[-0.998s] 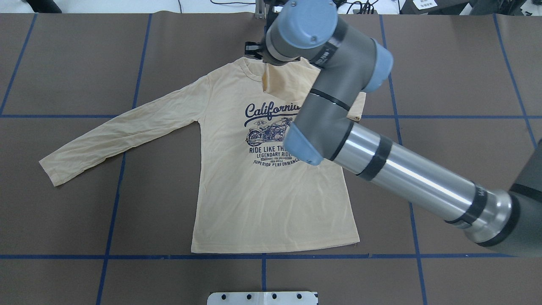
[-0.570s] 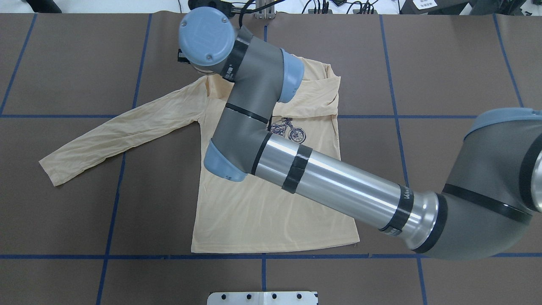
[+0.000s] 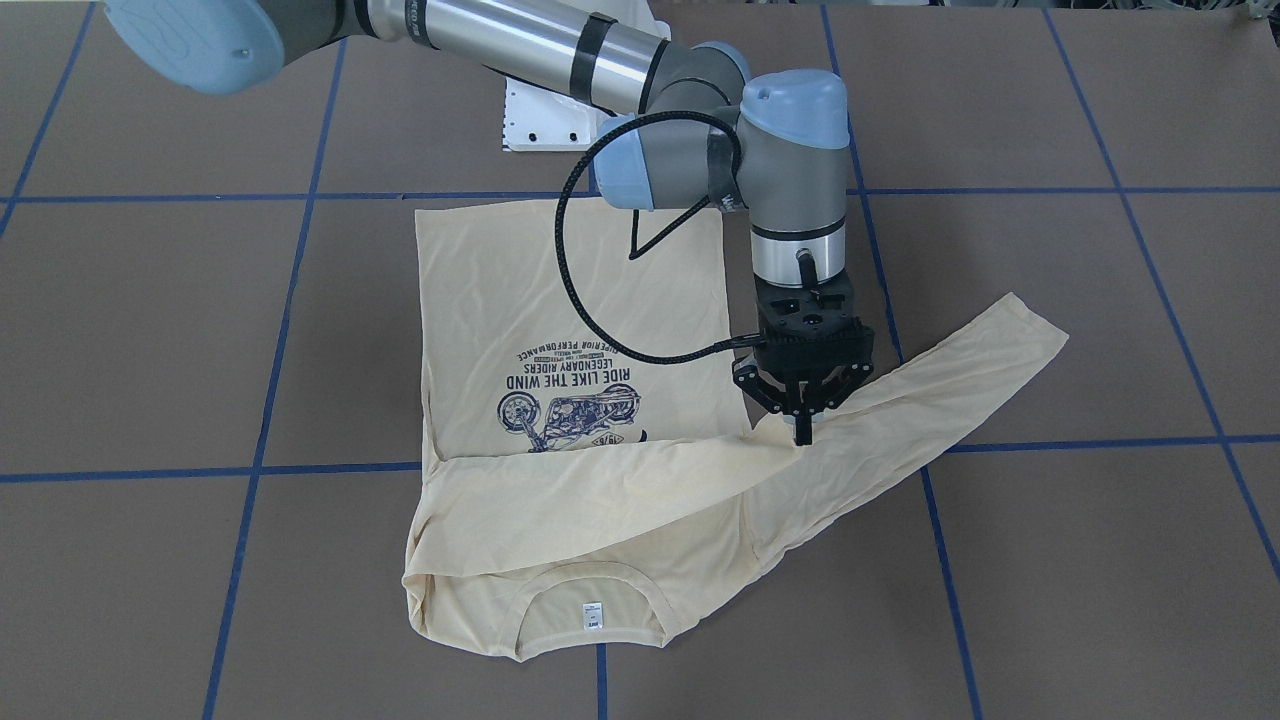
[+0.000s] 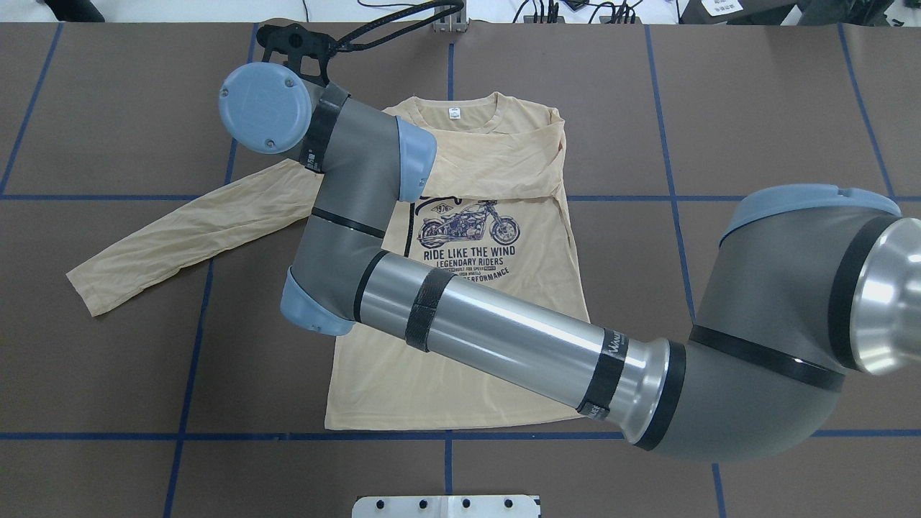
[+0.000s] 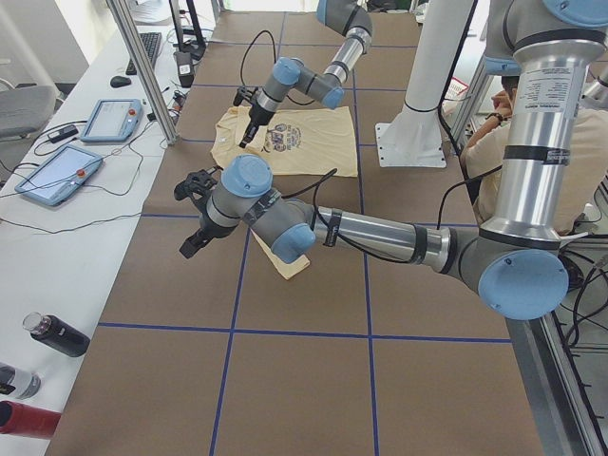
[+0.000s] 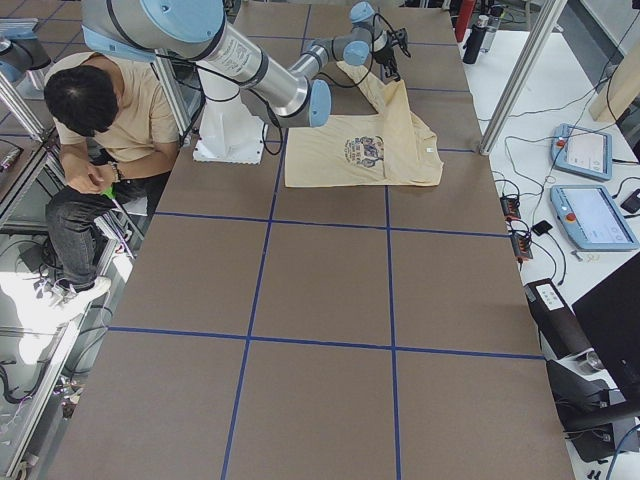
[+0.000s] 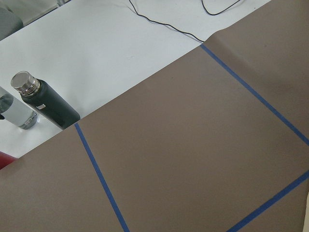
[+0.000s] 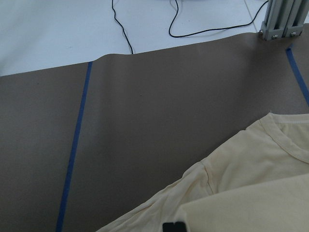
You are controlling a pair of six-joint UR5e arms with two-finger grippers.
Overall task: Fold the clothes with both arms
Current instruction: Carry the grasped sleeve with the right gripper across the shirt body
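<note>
The cream-yellow long-sleeved shirt (image 3: 560, 290) lies flat, print up, also in the overhead view (image 4: 432, 388). Its collar with the white label (image 3: 592, 615) is on the far side from the robot. My right gripper (image 3: 803, 425) is shut on the end of the shirt's left sleeve (image 3: 600, 480). That sleeve lies folded across the chest, above the motorcycle print. The gripper holds the cuff just over the shirt's right shoulder. The right sleeve (image 4: 187, 230) lies stretched out flat. My left gripper (image 5: 190, 245) hovers beyond that sleeve's cuff. I cannot tell whether it is open or shut.
The white base plate (image 4: 446, 506) sits at the table's near edge. Bottles (image 7: 46, 104) stand off the table's far side, towards the left. Teach pendants (image 5: 114, 119) and an aluminium post (image 8: 285, 19) are along the far side. A seated operator (image 6: 100, 120) is behind the robot.
My right arm has swung from the collar leftward across the shirt, drawing the left sleeve over the chest. The neckline and label now show.
</note>
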